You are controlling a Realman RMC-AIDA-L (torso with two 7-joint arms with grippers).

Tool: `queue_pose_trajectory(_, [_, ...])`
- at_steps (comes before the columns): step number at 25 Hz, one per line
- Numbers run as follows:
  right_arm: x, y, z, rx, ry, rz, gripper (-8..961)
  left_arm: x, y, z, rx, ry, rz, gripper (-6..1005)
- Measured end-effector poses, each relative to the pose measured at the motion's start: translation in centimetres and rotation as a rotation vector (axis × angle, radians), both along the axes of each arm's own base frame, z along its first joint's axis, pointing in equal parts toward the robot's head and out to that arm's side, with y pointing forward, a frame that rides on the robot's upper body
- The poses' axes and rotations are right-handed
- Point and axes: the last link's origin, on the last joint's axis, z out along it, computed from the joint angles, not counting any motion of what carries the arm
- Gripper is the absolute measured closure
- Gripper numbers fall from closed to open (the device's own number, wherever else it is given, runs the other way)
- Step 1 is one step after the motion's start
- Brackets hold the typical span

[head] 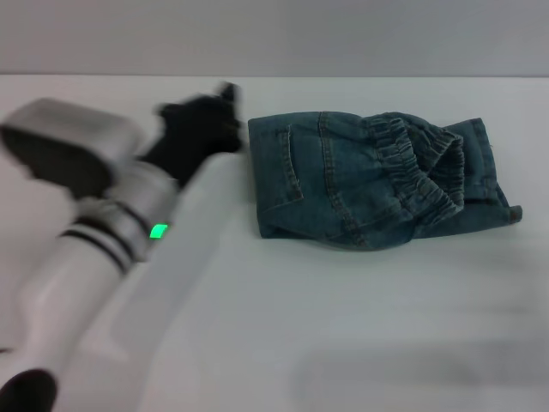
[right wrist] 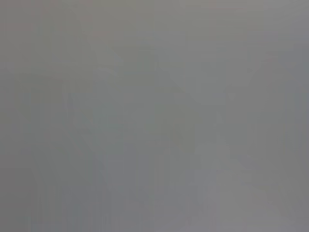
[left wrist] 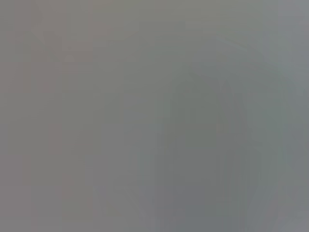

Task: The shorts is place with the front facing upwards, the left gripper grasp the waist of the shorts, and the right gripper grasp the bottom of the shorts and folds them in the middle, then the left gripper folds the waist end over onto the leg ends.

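The blue-green denim shorts (head: 343, 184) lie folded in a compact bundle on the white table, right of centre in the head view. The gathered elastic waist (head: 420, 167) rests on top toward the bundle's right side, over the denim layers that end at the right edge (head: 493, 184). My left gripper (head: 214, 116), a black claw on a silver-white wrist with a green light (head: 159, 230), hovers motion-blurred just left of the bundle's far-left corner, and no cloth shows in it. The right gripper is out of view. Both wrist views show only plain grey.
The white table (head: 343, 326) spreads around the shorts. Its far edge meets a grey wall (head: 343, 34) behind them. My left arm (head: 94, 257) slants across the left part of the scene.
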Motion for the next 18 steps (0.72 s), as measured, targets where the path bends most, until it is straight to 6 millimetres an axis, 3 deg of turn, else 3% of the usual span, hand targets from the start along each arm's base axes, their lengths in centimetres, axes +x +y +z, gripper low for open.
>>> queue_pose_trajectory(7, [-0.9, -0.1, 1.0, 0.071, -0.006, 0.063, 952, -5.8, -1.6, 5.1, 0.24, -0.024, 0.116, 959])
queue_pose_trajectory(11, [-0.2, -0.1, 1.8, 0.109, 0.009, 0.035, 904, -7.4, -2.4, 5.2, 0.249, -0.01, 0.159, 900])
queue_pose_trajectory(16, [-0.2, -0.1, 1.6, 0.118, 0.016, 0.058, 825, -8.4, -2.9, 4.0, 0.242, 0.035, 0.135, 826])
queue_pose_trajectory(18, [-0.1, -0.1, 1.6, 0.123, 0.036, 0.066, 793, -8.4, -2.9, 3.7, 0.239, 0.035, 0.122, 739])
